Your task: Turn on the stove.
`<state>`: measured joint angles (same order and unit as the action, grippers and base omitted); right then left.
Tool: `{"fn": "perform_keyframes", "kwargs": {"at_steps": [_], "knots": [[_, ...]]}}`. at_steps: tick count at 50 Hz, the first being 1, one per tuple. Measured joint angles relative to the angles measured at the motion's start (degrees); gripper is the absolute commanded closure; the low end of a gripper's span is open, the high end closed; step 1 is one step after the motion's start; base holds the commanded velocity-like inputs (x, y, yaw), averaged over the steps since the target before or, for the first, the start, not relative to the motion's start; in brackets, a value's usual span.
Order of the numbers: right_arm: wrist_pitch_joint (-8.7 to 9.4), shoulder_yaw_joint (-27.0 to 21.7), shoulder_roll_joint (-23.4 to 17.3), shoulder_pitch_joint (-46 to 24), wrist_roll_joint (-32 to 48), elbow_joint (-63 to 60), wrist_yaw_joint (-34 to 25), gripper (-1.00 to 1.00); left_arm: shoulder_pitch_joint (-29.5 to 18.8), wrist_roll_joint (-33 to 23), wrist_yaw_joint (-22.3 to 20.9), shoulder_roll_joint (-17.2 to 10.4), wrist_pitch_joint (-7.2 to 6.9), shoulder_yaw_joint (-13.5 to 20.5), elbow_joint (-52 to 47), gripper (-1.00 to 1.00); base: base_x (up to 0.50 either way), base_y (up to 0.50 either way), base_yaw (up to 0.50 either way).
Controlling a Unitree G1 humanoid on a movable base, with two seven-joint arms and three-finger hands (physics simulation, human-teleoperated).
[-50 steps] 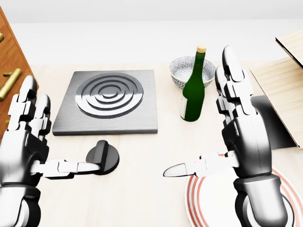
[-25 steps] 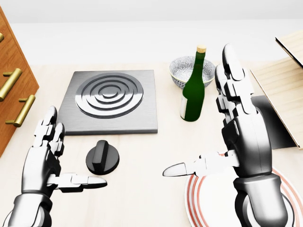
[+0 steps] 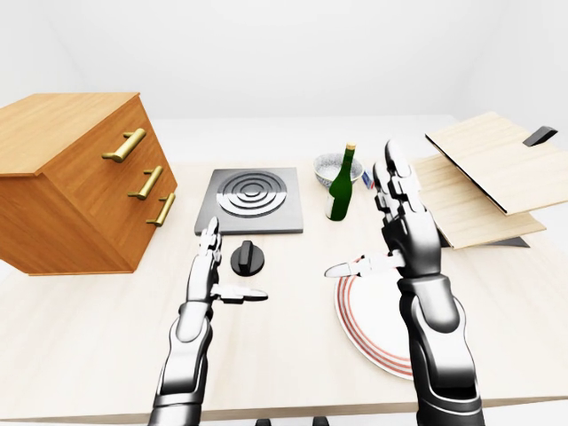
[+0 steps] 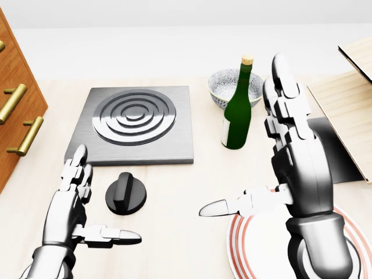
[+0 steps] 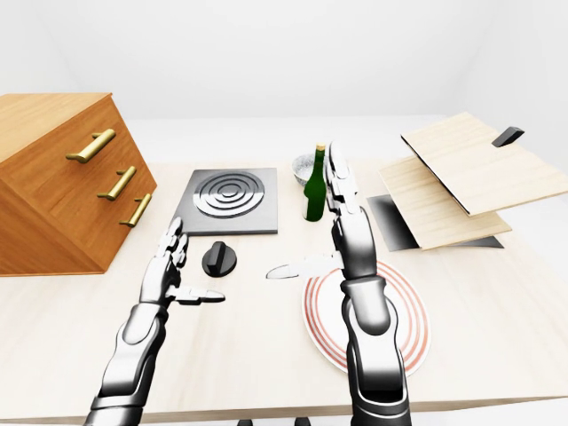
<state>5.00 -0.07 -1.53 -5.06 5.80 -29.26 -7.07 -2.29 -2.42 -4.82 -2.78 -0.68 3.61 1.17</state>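
Pale wooden surface (image 4: 174, 232) carries your stove (image 4: 133, 124) upper centre, its knob (image 4: 125, 193) below; your left hand (image 4: 72, 206) lower left and right hand (image 4: 285, 157) at right both hover spread.

- Left hand (image 4: 71, 204): glossy silver-chrome shell, three slim segmented fingers with dark gaps at every knuckle joint.
- Right hand (image 4: 293, 157): same polished metal, bulkier in the head view, blocky stepped finger links and pointed tips.
- Both forearms: smooth chrome tubes with darker bands at the wrists, black joints showing between sections.
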Motion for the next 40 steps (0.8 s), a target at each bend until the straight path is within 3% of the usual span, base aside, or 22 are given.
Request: {"fn": "perform_keyframes", "kwargs": {"at_steps": [29,40], "knots": [[0.00,0.52,0.21,0.34,0.35,0.69,-0.11,-1.00,-2.24,-1.67,0.27,0.49,5.55,-1.53,10.53,-1.00,0.00,0.00,0.00],[0.00,0.59,0.24,0.32,0.38,0.83,-0.14,-1.00,-3.53,-1.35,0.49,0.24,5.68,-1.26,15.43,-1.00,0.00,0.00,0.00]]}}
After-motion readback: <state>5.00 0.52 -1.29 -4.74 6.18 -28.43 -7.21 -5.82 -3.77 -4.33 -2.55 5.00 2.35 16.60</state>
